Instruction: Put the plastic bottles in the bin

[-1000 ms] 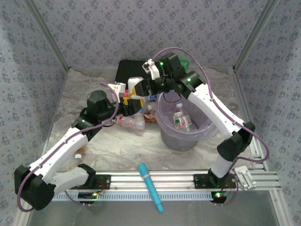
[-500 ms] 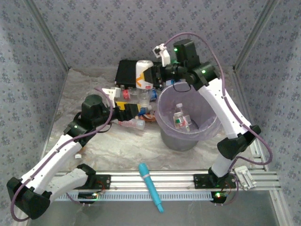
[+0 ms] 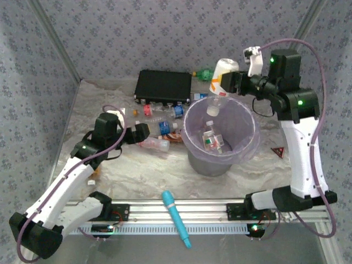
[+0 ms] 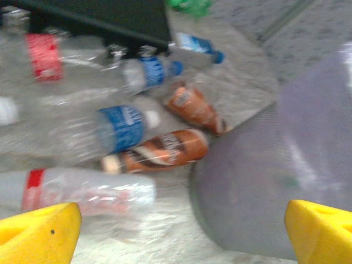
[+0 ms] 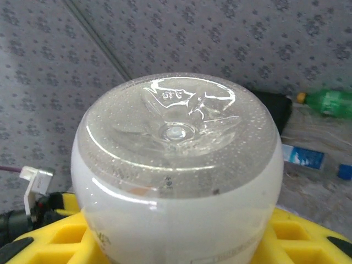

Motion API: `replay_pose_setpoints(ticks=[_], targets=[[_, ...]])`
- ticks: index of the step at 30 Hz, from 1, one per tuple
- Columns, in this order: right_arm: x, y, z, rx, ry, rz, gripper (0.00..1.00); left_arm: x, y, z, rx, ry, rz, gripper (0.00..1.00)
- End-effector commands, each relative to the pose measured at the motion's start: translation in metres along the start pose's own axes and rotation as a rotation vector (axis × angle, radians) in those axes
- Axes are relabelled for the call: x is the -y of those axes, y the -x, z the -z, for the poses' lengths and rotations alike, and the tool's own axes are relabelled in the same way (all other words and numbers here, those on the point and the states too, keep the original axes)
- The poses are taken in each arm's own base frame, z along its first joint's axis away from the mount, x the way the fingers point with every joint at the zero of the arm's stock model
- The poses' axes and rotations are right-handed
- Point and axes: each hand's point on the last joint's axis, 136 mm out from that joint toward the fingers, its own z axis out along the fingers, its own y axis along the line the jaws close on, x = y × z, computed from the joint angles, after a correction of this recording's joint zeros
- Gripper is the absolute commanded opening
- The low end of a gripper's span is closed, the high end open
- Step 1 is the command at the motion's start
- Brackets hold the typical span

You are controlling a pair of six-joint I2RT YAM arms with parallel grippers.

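Two bottles [image 3: 210,137] lie inside the bin [image 3: 209,165], near its middle. A third, the white-labelled bottle [image 3: 217,88], hangs tilted, cap down, over the bin's far rim. The right gripper [image 3: 231,82] has its jaws clamped on the upper body of this bottle. From the right wrist, its clear base [image 5: 176,137] faces the camera, with yellow pads [image 5: 55,236] on either side.

The left gripper [image 3: 140,132] moves well above the surface [image 3: 148,170], just left of the bin, jaws wide apart and holding nothing. From the left wrist, its yellow fingertips [image 4: 38,231] frame a red-labelled bottle [image 4: 82,190] lying on its side. The bin's grey wall [image 4: 253,192] stands close on the right.

The remaining bottles lie in a loose cluster between the bin and the black box [image 3: 164,87]. Among them:
- an orange bottle [image 4: 159,151], just beside the bin wall
- a blue-labelled bottle [image 4: 118,129], beyond the orange one
- a green bottle [image 3: 204,72], at the box's far right corner

The box bounds the cluster at the back and the bin bounds it on the right. A cyan stick [image 3: 176,218] lies across the near rail, well apart from the bottles. A small red triangle [image 3: 276,152] lies on the surface right of the bin.
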Motion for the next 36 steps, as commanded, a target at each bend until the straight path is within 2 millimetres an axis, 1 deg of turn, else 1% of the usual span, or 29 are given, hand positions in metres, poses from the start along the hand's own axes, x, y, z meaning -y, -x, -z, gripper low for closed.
replay_pose_setpoints(ticks=[1,5,11,16,18,22,27,31,36], targets=[[0.032,-0.043,-0.014,-0.138,-0.116,-0.005,0.49,-0.05,0.002,0.016,0.017,0.241,0.083,0.96],[0.054,-0.081,-0.022,-0.246,-0.217,0.002,0.48,-0.071,-0.001,0.02,0.027,0.267,0.178,0.98],[0.078,-0.131,-0.032,-0.413,-0.319,0.022,0.48,-0.108,-0.005,0.032,0.047,0.391,0.232,1.0],[0.087,-0.166,-0.043,-0.508,-0.344,0.022,0.48,-0.135,-0.008,0.039,0.092,0.491,0.304,1.0],[0.085,-0.18,-0.049,-0.532,-0.305,-0.002,0.48,-0.143,-0.01,0.039,0.099,0.506,0.337,1.0],[0.09,-0.203,-0.061,-0.568,-0.28,-0.038,0.49,-0.158,-0.015,0.038,0.085,0.552,0.352,1.0],[0.093,-0.216,-0.065,-0.587,-0.281,-0.047,0.49,-0.174,-0.018,0.039,0.1,0.597,0.395,1.0],[0.092,-0.222,-0.068,-0.594,-0.263,-0.057,0.56,-0.185,-0.021,0.043,0.125,0.636,0.426,1.0],[0.091,-0.222,-0.067,-0.593,-0.256,-0.05,0.64,-0.196,-0.028,0.049,0.114,0.707,0.454,1.0]])
